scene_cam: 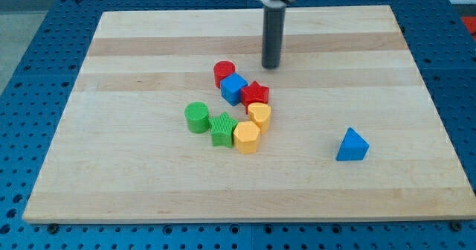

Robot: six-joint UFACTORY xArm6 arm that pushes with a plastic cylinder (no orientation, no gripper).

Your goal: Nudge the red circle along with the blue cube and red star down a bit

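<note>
The red circle point(224, 73) stands near the middle of the wooden board point(134, 175). The blue cube point(233, 89) touches it at its lower right, and the red star point(255, 94) sits right of the cube, touching it. My tip point(271, 65) is on the board up and to the right of these three, about a block's width from the red circle and the red star, touching none of them.
A yellow heart point(259, 116), a yellow hexagon point(246, 137), a green star point(223, 129) and a green circle point(197, 117) cluster just below the three blocks. A blue triangle point(352, 145) sits alone at the lower right.
</note>
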